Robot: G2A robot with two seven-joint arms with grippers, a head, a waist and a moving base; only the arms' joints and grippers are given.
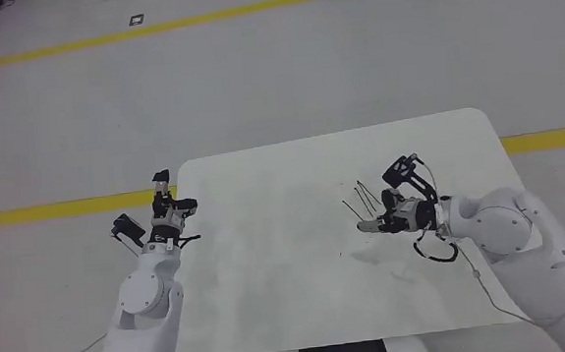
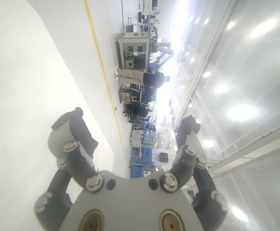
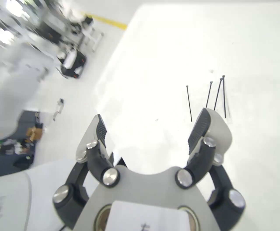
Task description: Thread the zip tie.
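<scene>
Risk: four thin zip ties lie flat and close together on the tabletop, two meeting at the heads, so right jaws could pinch two or slip off. Right arm hovers just beside them, jaws wide open, empty. Left arm at tabletop's left edge, jaws wide open, empty

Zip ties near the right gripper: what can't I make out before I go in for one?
- Right wrist view: near ends of two zip ties hide behind a finger of the open right gripper.
- Same view: whether two ties touch where their heads converge, too fine to tell.
- Top view: head slots, too small.
</scene>
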